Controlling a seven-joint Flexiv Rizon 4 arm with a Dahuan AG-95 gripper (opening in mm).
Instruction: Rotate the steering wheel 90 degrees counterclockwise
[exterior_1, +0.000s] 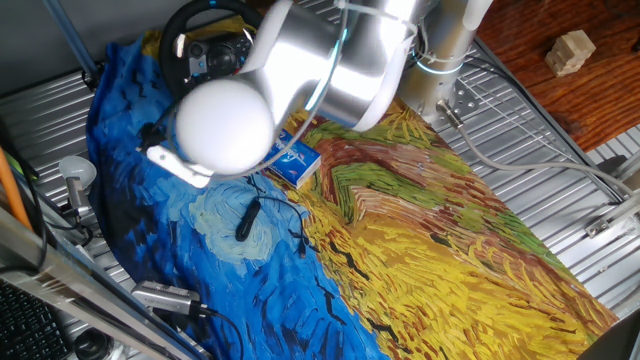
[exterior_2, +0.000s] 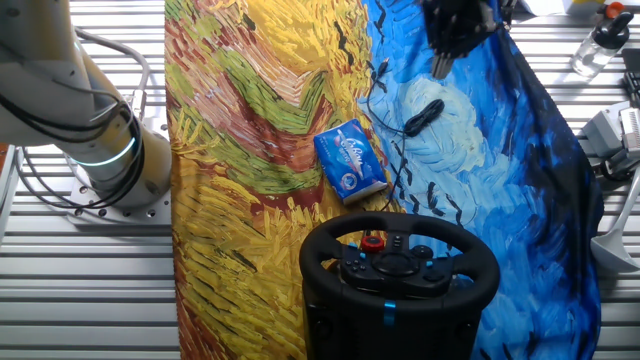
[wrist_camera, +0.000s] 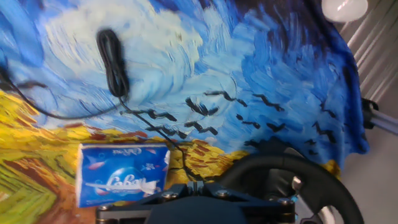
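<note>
The black steering wheel (exterior_2: 340, 235) stands at one end of the painted cloth, with red and coloured buttons on its hub. Its rim also shows in one fixed view (exterior_1: 176, 30) and at the bottom right of the hand view (wrist_camera: 311, 169). My gripper (exterior_2: 441, 66) hangs above the blue part of the cloth, well away from the wheel. In the hand view its fingers (wrist_camera: 198, 185) meet with no gap and hold nothing. In one fixed view the arm's body hides the gripper.
A blue tissue box (exterior_2: 350, 160) lies on the cloth between gripper and wheel, also in the hand view (wrist_camera: 122, 174). A coiled black cable (exterior_2: 423, 117) lies next to it. The arm's base (exterior_2: 95, 150) stands on the slatted metal table.
</note>
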